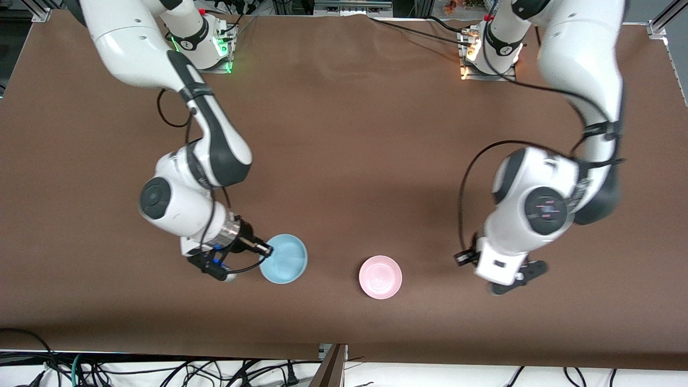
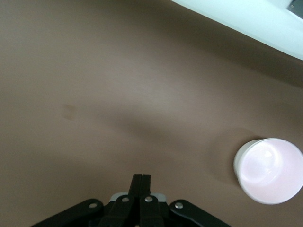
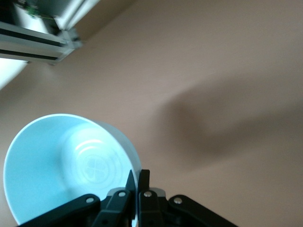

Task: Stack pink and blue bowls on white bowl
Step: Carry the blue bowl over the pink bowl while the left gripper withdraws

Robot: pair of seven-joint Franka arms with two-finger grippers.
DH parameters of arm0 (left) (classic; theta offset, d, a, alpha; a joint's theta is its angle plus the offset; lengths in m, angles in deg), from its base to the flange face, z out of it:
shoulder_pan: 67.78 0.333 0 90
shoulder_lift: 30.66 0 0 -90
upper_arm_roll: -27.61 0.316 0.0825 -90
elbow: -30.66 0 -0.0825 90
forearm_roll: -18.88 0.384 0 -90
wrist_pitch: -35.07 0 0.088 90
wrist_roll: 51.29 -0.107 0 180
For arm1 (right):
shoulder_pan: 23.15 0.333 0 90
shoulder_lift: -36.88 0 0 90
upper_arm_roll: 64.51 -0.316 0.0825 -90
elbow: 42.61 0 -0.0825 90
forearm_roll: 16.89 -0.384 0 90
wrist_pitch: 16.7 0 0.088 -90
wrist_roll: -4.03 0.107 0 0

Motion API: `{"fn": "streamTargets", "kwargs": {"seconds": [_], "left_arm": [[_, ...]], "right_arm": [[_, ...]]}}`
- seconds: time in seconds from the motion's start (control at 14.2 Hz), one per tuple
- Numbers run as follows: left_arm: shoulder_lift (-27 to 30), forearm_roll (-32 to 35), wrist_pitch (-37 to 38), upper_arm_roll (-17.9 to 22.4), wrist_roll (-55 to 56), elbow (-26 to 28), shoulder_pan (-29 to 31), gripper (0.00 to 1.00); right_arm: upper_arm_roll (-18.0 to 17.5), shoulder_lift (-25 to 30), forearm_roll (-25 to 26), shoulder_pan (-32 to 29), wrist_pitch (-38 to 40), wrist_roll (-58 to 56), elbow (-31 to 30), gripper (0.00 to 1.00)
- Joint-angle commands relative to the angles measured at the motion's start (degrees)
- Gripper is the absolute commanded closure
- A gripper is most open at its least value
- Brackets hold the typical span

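The light blue bowl (image 1: 284, 258) is toward the right arm's end of the table, near the front edge. My right gripper (image 1: 265, 249) is shut on its rim; the right wrist view shows one finger inside the blue bowl (image 3: 66, 165) and one outside, at my right gripper (image 3: 139, 177). The pale pink bowl (image 1: 380, 277) sits upright on the table beside it, toward the left arm's end, and also shows in the left wrist view (image 2: 269, 170). My left gripper (image 1: 515, 278) is shut and empty, well above the table beside the pink bowl (image 2: 141, 178). The white bowl is out of view.
The brown table cover (image 1: 344, 161) spreads wide between the arms. The table's front edge (image 1: 344, 357) runs just below the bowls, with cables hanging under it. Both arm bases stand along the top edge.
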Motion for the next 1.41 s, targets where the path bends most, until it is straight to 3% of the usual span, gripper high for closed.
{"fn": "streamTargets", "kwargs": {"seconds": [0.0,0.14,0.35,0.49,0.85,1.34], "left_arm": [[7.3,-2.1,7.6,-0.3,-15.0,3.1,6.1,1.00],[10.4,-2.1,10.2,-0.3,-24.7,6.1,9.5,0.99],[14.5,-2.7,8.6,-0.3,-33.4,12.1,14.4,0.99],[16.3,-3.0,5.0,-0.3,-36.6,16.2,16.6,0.99],[22.3,-4.3,-4.6,-0.4,-40.3,28.8,19.3,0.99],[22.6,-4.3,-5.2,-2.1,-39.4,28.7,18.7,0.94]], "right_arm": [[0.2,-3.1,-0.8,4.5,-9.8,8.2,1.3,1.00],[0.2,-6.5,-0.8,7.8,-17.2,13.4,3.7,1.00],[0.6,-13.2,-0.6,12.1,-23.8,19.2,10.6,1.00],[0.8,-15.8,-0.6,14.2,-29.7,20.7,11.5,1.00],[1.5,-19.4,-0.6,17.0,-36.1,21.3,11.5,1.00],[3.0,-22.9,-0.2,17.6,-38.0,20.5,14.5,1.00]]}}
